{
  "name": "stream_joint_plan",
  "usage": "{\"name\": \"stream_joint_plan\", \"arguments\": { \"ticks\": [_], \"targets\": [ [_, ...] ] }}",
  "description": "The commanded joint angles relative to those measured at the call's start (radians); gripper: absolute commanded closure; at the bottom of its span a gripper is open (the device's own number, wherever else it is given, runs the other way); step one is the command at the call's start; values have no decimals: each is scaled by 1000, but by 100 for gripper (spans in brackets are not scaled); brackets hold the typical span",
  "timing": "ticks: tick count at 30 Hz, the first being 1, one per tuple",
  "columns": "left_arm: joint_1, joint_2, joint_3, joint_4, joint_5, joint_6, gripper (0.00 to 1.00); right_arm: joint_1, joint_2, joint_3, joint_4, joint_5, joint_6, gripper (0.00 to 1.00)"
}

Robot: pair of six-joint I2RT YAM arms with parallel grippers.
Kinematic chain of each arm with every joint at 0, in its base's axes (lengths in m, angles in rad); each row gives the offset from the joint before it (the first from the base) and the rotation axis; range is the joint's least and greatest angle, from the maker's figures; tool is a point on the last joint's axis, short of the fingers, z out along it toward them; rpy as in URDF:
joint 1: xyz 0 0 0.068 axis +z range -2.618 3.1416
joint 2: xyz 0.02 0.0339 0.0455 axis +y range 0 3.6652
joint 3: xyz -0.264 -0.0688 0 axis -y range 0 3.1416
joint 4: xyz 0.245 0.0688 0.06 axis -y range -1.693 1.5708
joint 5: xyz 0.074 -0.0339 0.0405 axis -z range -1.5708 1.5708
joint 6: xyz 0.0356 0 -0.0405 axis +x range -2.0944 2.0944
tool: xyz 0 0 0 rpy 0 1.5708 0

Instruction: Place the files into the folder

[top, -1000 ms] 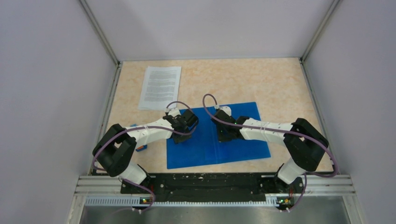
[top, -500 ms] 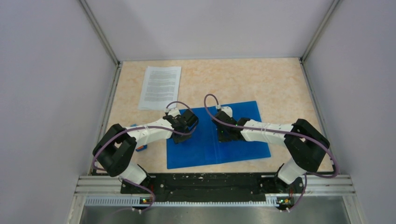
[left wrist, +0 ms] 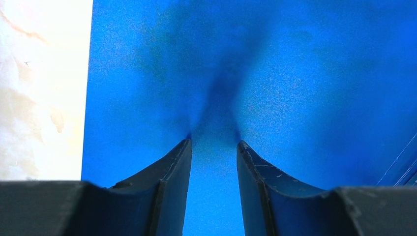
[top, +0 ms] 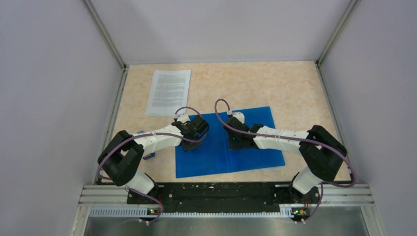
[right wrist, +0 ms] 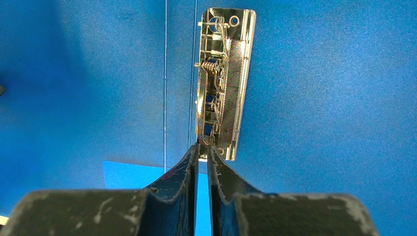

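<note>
Two claws are set on the folder (top: 246, 158): left claw (left wrist: 214, 141) spread, tips resting; right claw (right wrist: 203, 145) nearly together at its clip (right wrist: 226, 73), grip unclear. The clip is best lifted fully.

One desk (top: 285, 88) carried everything. On it lay one blue folder (top: 246, 152), with one metal clip (right wrist: 223, 83) at its spine. There was one white printed page of the files (top: 168, 92) in sight; whether more sheets lay beneath it could not be told. One small orange-and-blue block (top: 148, 156) showed, partly hidden. Two arms were counted, the left arm (top: 157, 140) and the right arm (top: 280, 137). They carried two hands, the left hand (left wrist: 214, 142) and the right hand (right wrist: 202, 146), each with two fingers.
</note>
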Motion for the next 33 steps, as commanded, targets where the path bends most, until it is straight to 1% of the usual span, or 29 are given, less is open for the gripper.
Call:
{"name": "stream_joint_plan", "arguments": {
  "ticks": [1,11,21,33],
  "targets": [
    [-6,42,-20,-23,18,-19,55,15,12,-9,18,-28,8,90],
    [-5,49,-18,-29,19,-28,55,31,36,5,-26,14,4,89],
    [-5,65,-11,-47,14,-34,55,64,87,2,-93,89,36,94],
    [19,85,-26,-56,9,-32,55,71,103,-53,-166,170,82,94]
  ]
}}
